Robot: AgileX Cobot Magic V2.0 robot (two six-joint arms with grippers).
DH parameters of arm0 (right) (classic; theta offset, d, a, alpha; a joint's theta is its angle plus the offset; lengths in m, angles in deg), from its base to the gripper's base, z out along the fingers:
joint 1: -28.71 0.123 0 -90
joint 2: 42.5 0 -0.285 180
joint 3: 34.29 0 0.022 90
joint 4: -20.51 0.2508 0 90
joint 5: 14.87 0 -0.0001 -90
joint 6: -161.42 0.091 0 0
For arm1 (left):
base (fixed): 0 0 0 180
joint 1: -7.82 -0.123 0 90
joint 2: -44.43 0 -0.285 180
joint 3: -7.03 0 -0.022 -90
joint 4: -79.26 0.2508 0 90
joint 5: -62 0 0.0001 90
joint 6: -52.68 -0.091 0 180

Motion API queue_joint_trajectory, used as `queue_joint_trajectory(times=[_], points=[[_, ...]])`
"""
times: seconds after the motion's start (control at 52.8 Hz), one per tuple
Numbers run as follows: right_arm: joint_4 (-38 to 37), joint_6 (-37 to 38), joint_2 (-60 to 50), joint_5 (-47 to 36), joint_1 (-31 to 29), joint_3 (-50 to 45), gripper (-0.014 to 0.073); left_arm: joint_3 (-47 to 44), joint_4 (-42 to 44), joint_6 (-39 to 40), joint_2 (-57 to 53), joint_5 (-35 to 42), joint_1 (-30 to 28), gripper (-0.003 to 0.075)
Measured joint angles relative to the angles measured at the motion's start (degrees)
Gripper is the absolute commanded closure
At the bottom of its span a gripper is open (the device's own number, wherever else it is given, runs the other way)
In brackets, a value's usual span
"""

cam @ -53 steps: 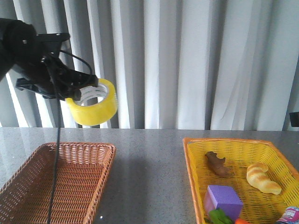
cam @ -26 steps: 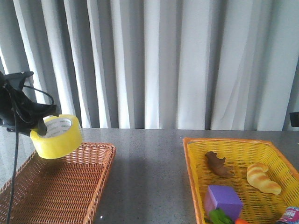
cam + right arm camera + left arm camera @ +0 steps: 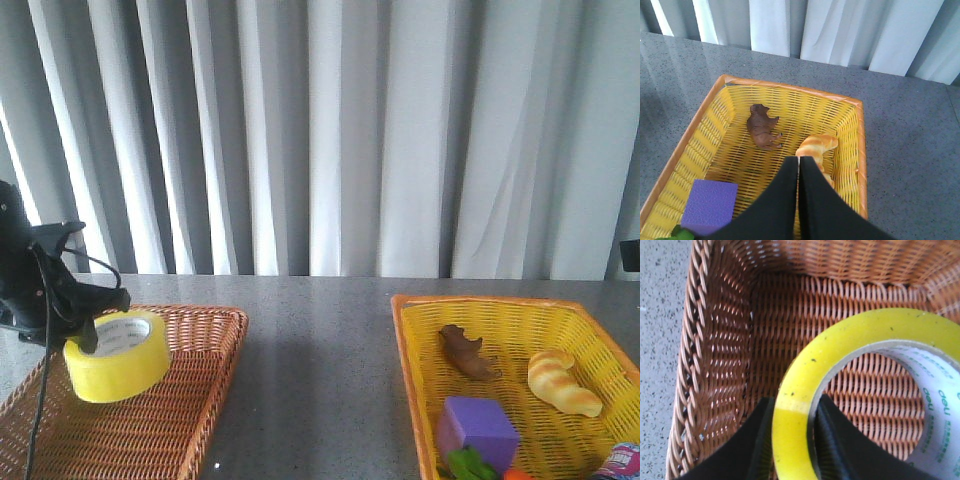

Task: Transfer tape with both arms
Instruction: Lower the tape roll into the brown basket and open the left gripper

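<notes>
The yellow tape roll [image 3: 117,358] with a white printed core is just inside the brown wicker basket [image 3: 190,400] at the table's left. My left gripper [image 3: 88,322] is shut on the roll's wall, one finger outside and one inside the ring. In the left wrist view the tape [image 3: 850,340] fills the frame over the basket floor [image 3: 790,315], pinched at my left gripper [image 3: 794,412]. Whether the roll touches the basket floor I cannot tell. My right gripper [image 3: 799,159] is shut and empty, high above the yellow basket [image 3: 860,145]; it is out of the front view.
The yellow basket [image 3: 420,340] at the right holds a brown toy animal [image 3: 468,352], a croissant [image 3: 564,381], a purple cube [image 3: 477,431] and green and orange pieces at its near edge. Grey curtains hang behind the speckled grey table [image 3: 320,340].
My left arm has swung left and down with the tape, from high above the table to low inside the brown basket. The right side looks unchanged.
</notes>
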Motion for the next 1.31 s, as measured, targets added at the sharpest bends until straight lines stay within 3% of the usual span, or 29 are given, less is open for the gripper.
queue_joint_trajectory(times=[0.927,1.098,1.306], points=[[0.0,0.0,0.0,0.0,0.0,0.0,0.0599,-1.74,-0.97,-7.01,4.6,0.46,1.34,0.0676],[0.0,0.0,0.0,0.0,0.0,0.0,0.0599,-1.68,-1.03,-8.28,4.9,0.47,1.34,0.0594],[0.0,0.0,0.0,0.0,0.0,0.0,0.0599,-1.68,-1.69,-8.73,4.96,-0.16,1.34,0.0387]])
